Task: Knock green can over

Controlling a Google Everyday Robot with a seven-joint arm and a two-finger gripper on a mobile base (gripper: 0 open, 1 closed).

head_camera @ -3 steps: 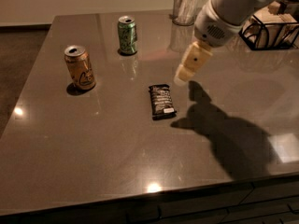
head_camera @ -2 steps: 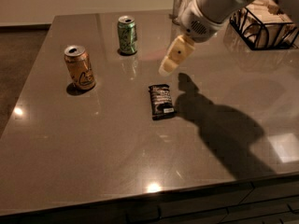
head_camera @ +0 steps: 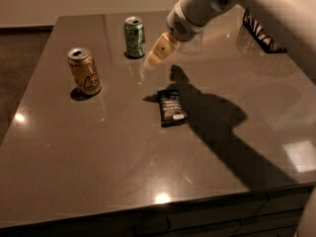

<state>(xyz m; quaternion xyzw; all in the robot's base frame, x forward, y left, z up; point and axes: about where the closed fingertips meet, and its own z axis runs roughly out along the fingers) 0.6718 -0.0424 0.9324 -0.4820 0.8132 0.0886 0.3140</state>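
The green can [head_camera: 134,37] stands upright near the far edge of the grey table [head_camera: 123,157], left of centre. My gripper [head_camera: 150,61] hangs just right of the can and a little nearer to me, its cream fingertips pointing down-left, a small gap from the can. It holds nothing. The white arm reaches in from the upper right.
An orange-gold can [head_camera: 85,71] stands upright at the left. A dark snack packet [head_camera: 171,105] lies flat near the table's middle. A black wire basket [head_camera: 261,31] sits at the far right, and a clear glass [head_camera: 191,42] stands behind the arm.
My gripper has moved left and farther back, from over the snack packet's right side to just beside the green can. The cans and the packet have not moved.
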